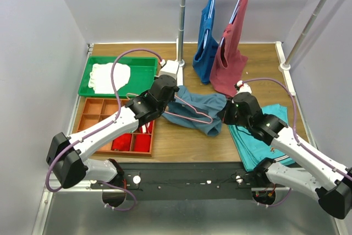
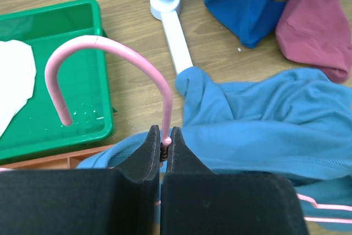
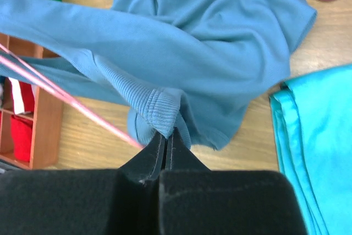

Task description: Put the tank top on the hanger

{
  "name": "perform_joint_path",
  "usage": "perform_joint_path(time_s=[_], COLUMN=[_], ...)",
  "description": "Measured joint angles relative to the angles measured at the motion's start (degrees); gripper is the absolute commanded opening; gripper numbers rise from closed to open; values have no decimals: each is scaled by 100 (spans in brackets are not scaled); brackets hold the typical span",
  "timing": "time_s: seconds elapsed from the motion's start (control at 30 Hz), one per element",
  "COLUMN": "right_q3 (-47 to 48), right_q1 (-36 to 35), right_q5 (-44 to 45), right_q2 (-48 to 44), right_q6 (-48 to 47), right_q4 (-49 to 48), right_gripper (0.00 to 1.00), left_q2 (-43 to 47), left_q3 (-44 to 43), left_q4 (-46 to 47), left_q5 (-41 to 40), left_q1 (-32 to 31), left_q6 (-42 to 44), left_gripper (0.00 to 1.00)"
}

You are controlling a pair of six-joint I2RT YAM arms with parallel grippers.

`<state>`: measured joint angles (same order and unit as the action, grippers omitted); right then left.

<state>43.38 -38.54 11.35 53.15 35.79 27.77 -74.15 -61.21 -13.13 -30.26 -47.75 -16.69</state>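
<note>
The slate-blue tank top (image 1: 201, 109) lies crumpled on the wooden table between my two arms. It also shows in the left wrist view (image 2: 258, 119) and the right wrist view (image 3: 209, 53). The pink hanger (image 1: 190, 115) lies partly inside and across it. My left gripper (image 2: 164, 138) is shut on the hanger's neck just below its hook (image 2: 104, 45). My right gripper (image 3: 166, 138) is shut on a ribbed edge of the tank top (image 3: 159, 105), with a pink hanger wire (image 3: 66, 100) running past on the left.
A royal-blue top (image 1: 206, 37) and a maroon top (image 1: 231, 48) hang from a rail at the back. A green tray (image 1: 140, 70) holds white cloth. An orange compartment box (image 1: 99, 114) sits at the left. Folded teal cloth (image 1: 264, 136) lies at the right. A rail post base (image 2: 165, 6) stands near.
</note>
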Motion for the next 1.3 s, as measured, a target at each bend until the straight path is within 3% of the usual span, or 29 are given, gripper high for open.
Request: perform_joint_path(time_s=[0.57,1.0,1.3], right_q3=[411,1038,1187], right_q1=[2,2,4], right_q5=[-833,-1071,-1523], right_q2=[-254,743,728], right_q6=[-92,-50,240], right_q4=[413,-435,-1005], right_gripper=[1,1,1], left_q2=[-341,114,162], left_q3=[-20,57,96], left_q4=[85,280,407], left_q5=[-422,13,223], left_q1=[0,-2,-2], left_q6=[-286,-361,-446], left_gripper=[0,0,0])
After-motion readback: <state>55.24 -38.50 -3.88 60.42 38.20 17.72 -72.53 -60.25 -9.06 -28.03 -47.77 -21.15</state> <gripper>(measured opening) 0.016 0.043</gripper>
